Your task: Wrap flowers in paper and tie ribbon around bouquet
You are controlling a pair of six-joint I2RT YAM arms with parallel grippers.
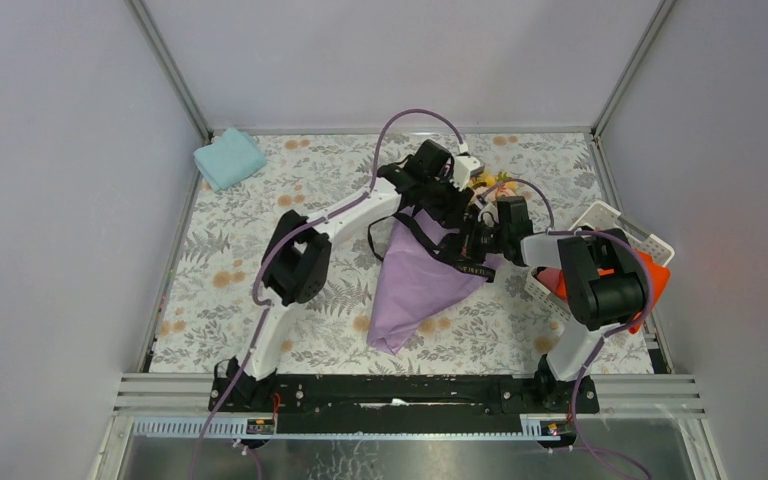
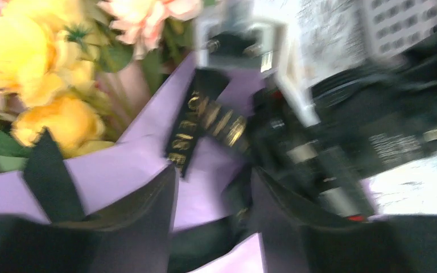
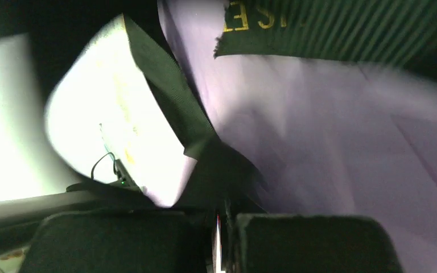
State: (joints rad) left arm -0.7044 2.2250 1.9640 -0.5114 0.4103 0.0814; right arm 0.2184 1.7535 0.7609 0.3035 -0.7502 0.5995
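While my right claw (image 3: pixel 223 227) sits pinched together on the black ribbon (image 3: pixel 168 85), my left claw (image 2: pixel 213 233) stands apart over the lilac paper (image 2: pixel 125 165), just below the flowers (image 2: pixel 34 62). Seen from above, the bouquet (image 1: pixel 422 280) lies mid-table (image 1: pixel 240 270), tip twd the arm bases, w/ ribbon looped across its wide end.

Top view: flowers (image 1: pixel 488 186) mostly hidden behind the left arm (image 1: pixel 360 205); ribbon (image 1: pixel 472 270) lettering too small to read. Left wrist view motion-blurred, but the left end effector (image 2: pixel 213 176) is visibly open and empty. Right wrist view: ribbon lettering cut off at the top edge.
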